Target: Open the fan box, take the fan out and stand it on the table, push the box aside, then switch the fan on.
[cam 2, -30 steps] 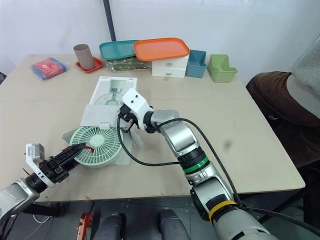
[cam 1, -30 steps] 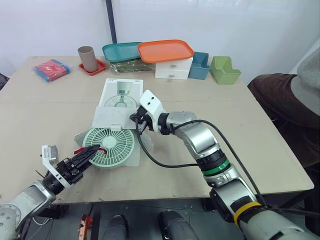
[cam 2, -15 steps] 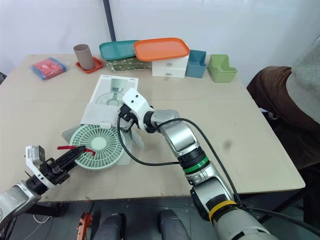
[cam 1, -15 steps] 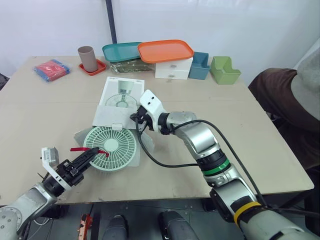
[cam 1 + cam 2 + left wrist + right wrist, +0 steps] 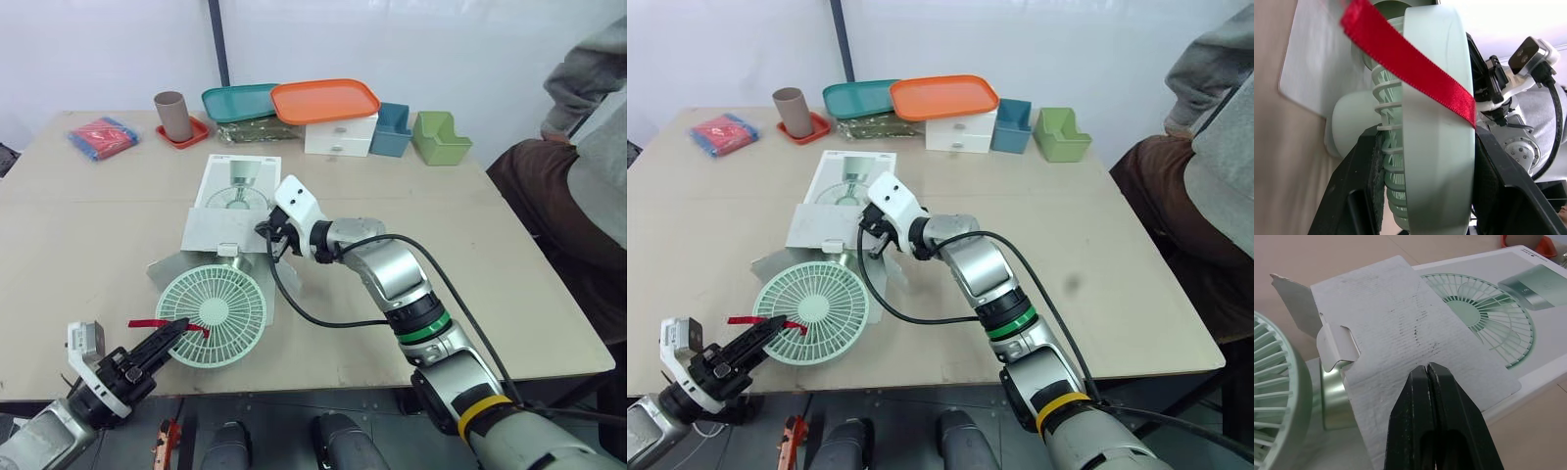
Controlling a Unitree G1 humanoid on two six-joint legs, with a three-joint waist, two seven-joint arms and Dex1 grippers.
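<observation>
The mint-green fan lies grille-up near the table's front edge, its base end still by the mouth of the white fan box. A red ribbon hangs across its rim. My left gripper is shut on the fan's rim; in the left wrist view the rim sits between both black fingers. My right gripper is shut, its tips resting on the box's opened flap, just behind the fan.
At the back stand a brown cup, teal tray, orange tray on white drawers, a blue bin and a green bin. A red packet lies at the far left. A person is at the right edge.
My left gripper has drawn the fan toward the front edge, farther out of the box. The right gripper has stayed on the flap. The person's grey sleeve now shows at the upper right.
</observation>
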